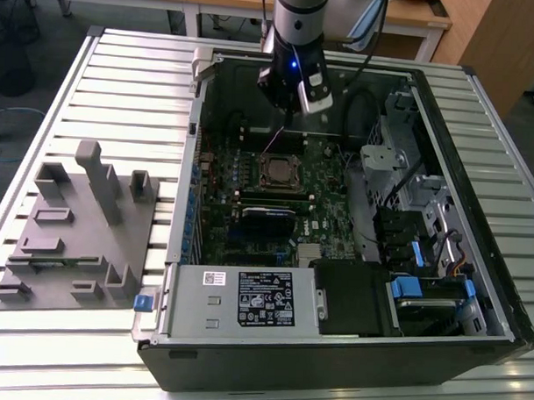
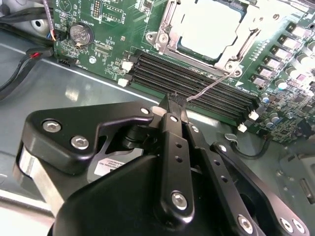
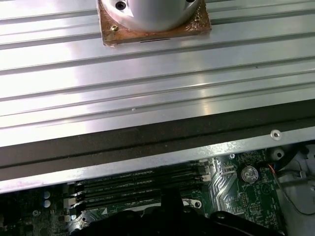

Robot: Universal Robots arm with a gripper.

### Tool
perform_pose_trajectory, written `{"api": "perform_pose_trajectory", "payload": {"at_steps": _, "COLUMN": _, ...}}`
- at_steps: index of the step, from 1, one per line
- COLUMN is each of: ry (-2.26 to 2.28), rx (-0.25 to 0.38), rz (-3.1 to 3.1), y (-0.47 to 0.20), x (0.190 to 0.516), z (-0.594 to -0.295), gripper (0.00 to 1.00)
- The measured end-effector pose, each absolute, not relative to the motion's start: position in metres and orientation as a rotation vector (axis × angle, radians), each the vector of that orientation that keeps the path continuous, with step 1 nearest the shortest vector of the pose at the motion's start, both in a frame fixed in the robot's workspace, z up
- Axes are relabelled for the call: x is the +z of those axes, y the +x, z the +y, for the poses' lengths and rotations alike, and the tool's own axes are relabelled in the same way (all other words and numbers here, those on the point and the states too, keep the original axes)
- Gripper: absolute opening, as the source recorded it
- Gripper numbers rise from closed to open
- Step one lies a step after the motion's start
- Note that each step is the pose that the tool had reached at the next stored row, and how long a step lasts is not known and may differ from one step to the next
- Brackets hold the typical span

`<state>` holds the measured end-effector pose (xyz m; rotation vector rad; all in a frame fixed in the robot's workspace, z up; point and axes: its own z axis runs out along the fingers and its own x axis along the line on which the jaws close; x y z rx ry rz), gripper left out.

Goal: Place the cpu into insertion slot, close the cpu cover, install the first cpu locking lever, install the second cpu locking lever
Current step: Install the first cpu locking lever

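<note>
Looking down into an open computer case (image 1: 331, 365), lying on its side on a ribbed metal counter (image 1: 122, 81). In the middle of the green board (image 2: 113, 29), the square socket (image 1: 279, 171). Sitting in that socket, the chip (image 2: 209, 27): flat, pale grey top facing up, and square, so no long side to speak of.

Around the chip, the metal cover (image 2: 170, 22), lying down flat, with the chip's top showing through its window.

From the corner of the cover, a thin wire lever (image 2: 211, 85). Sticking out over the long black memory slots (image 2: 152, 69), with its long way pointing from the socket straight at the claw (image 2: 173, 101).

Claw clenched, black fingertips (image 2: 171, 109) pressed together, the lever's free end touching their side. Can't tell whether pinched between them or just leaning there.

Hanging inside the case in the exterior view, just beside the socket and not over the chip.

Off to the exterior view's left, on the counter, a grey holder (image 1: 82, 229) with blocks sticking up, well apart from the case.
</note>
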<state>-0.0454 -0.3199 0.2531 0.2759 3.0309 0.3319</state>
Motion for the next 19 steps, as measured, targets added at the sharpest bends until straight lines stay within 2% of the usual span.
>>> {"api": "perform_pose_trajectory", "payload": {"at_steps": 9, "ry": 0.275, "rx": 0.333, "rz": 3.031, "y": -0.045, "x": 0.256, "z": -0.321, "gripper": 0.11}}
{"api": "perform_pose_trajectory", "payload": {"at_steps": 19, "ry": 0.275, "rx": 0.348, "rz": 3.022, "y": -0.046, "x": 0.246, "z": -0.335, "gripper": 0.11}}
